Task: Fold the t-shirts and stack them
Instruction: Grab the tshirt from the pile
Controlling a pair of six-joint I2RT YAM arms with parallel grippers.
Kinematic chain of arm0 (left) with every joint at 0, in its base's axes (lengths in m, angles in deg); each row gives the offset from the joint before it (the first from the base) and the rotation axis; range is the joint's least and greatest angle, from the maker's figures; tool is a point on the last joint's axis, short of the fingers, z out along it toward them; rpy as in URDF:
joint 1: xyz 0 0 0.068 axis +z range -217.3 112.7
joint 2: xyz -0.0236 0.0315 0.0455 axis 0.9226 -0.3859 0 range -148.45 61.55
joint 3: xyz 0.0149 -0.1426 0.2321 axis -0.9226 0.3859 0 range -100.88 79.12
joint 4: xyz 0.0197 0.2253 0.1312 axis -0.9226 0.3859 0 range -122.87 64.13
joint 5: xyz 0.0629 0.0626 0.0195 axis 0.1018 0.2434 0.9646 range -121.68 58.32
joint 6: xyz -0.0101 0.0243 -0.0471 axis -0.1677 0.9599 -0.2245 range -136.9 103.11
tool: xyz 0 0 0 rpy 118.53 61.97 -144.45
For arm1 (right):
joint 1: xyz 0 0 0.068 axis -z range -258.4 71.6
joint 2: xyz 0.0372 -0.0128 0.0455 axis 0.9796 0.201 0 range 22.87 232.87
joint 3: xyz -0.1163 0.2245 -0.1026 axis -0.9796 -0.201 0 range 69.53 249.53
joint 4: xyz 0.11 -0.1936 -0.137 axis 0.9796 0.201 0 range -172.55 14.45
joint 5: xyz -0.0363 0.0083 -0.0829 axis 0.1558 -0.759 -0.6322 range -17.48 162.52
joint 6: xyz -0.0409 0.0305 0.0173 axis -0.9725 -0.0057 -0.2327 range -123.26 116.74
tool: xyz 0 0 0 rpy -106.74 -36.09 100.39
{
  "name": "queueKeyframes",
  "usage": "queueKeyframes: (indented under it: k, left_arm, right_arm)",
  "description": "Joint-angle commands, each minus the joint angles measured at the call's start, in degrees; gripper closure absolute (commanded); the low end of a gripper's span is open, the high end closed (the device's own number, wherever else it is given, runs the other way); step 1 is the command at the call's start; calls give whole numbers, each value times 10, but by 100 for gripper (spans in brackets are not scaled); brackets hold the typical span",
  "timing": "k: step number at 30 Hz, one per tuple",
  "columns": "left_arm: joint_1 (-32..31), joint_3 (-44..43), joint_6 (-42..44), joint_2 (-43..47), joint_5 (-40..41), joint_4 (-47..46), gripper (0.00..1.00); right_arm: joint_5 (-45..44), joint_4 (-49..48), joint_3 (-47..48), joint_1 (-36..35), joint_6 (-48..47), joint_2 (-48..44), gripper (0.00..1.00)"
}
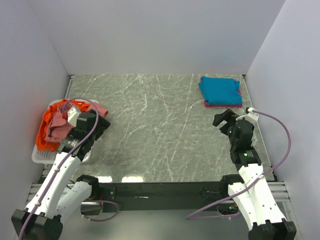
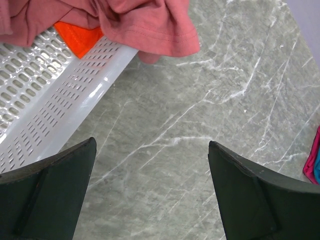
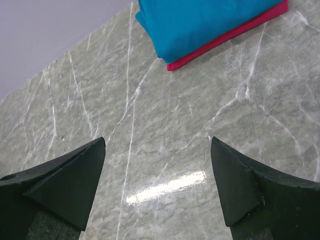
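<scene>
While both arms reach out from the near edge of the grey marble-patterned table, neither has hold of anything.

Left gripper: jaws spread wide and empty. It hangs over bare tabletop just beside the white mesh basket, which sits at the table's left edge.

Salmon-red t-shirt: crumpled and unfolded in the basket. One hemmed edge spills over the basket's rim toward the tabletop.

Orange t-shirt: bunched in the same basket, partly under the salmon-red one. From the left wrist only a small corner shows against the mesh wall.

Right gripper: jaws equally wide and empty, over bare table on the right side. It points toward the folded stack but stands apart from it.

Teal-blue t-shirt: folded flat near the far right corner, lying on top.

Magenta t-shirt: folded beneath the teal-blue one. Only a thin strip shows along the stack's near edge.
</scene>
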Motion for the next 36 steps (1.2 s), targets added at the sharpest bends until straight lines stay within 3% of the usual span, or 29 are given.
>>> queueKeyframes:
  k: [1,7,10,14,15,18,22,27,36]
  left_arm:
    - [-1,-30,-16,4,28,21,1]
    - [40,-92,-41,-71,111,46,1]
    - [107,-160,-6,-136,56,36,1]
    - [191,-198,-6,-203,64,-7,1]
    - [207,-198,5,-217,15,-27,1]
    - [253,-225,25,-279,-32,-57,1]
    - [272,-268,-11,-347,32,7,4]
    - [307,-246,-54,-341,106,56,5]
    - [361,-183,-54,-305,107,45,10]
  right_arm:
    - [1,-10,26,-1,-6,8,8]
    - [35,-26,24,-1,-7,20,8]
    - [55,-36,23,-1,-7,32,8]
    - [57,-21,35,-1,-11,48,8]
    - [57,-17,36,-1,-12,50,8]
    - [68,-26,31,-1,-14,50,8]
    - [68,-15,32,-1,-20,54,8]
    - [75,-19,28,-1,-22,58,8]
    - [83,-25,31,-1,-19,80,8]
